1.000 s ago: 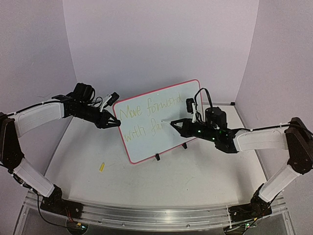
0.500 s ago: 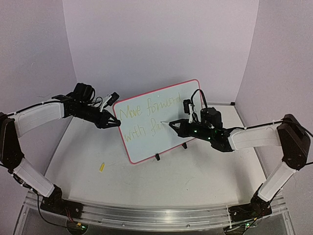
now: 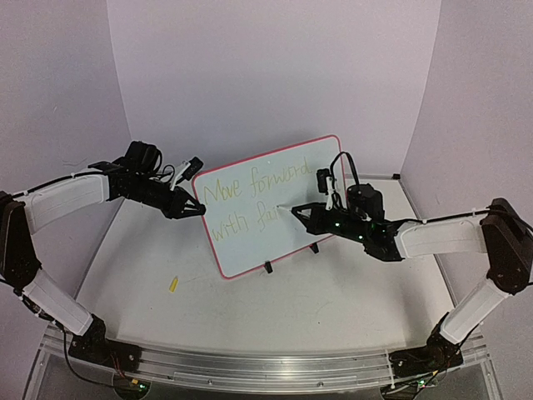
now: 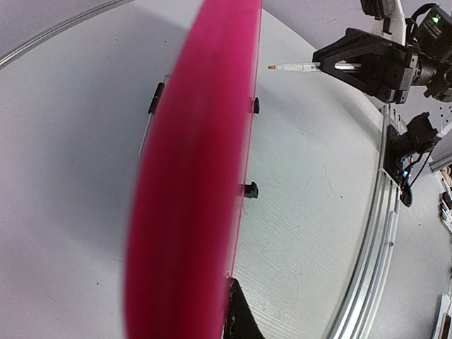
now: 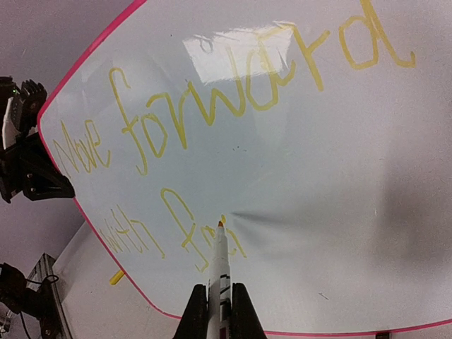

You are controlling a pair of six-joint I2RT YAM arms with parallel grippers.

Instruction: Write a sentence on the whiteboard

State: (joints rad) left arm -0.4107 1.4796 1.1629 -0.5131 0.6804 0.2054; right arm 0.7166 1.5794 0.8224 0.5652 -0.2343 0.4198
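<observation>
The whiteboard (image 3: 287, 242) stands tilted on the table on two black feet. The sentence (image 3: 250, 193) in yellow-green cursive reads "Move forward" on top and "with fai" below; it also shows in the right wrist view (image 5: 212, 113). My right gripper (image 3: 301, 213) is shut on a white marker (image 5: 219, 258), whose tip touches the board at the end of the second line. My left gripper (image 3: 196, 208) is shut on the board's left edge. In the left wrist view the red-pink rim (image 4: 191, 176) is a close blur and one finger (image 4: 240, 321) shows beside it.
A small yellow marker cap (image 3: 173, 284) lies on the table to the left of the board's lower left corner. White walls close in the back and both sides. A metal rail (image 3: 250, 367) runs along the near edge.
My right gripper moved the marker a little left, then back right and up. The second line has grown from "fa" by one more stroke. The left arm and board stayed still.
</observation>
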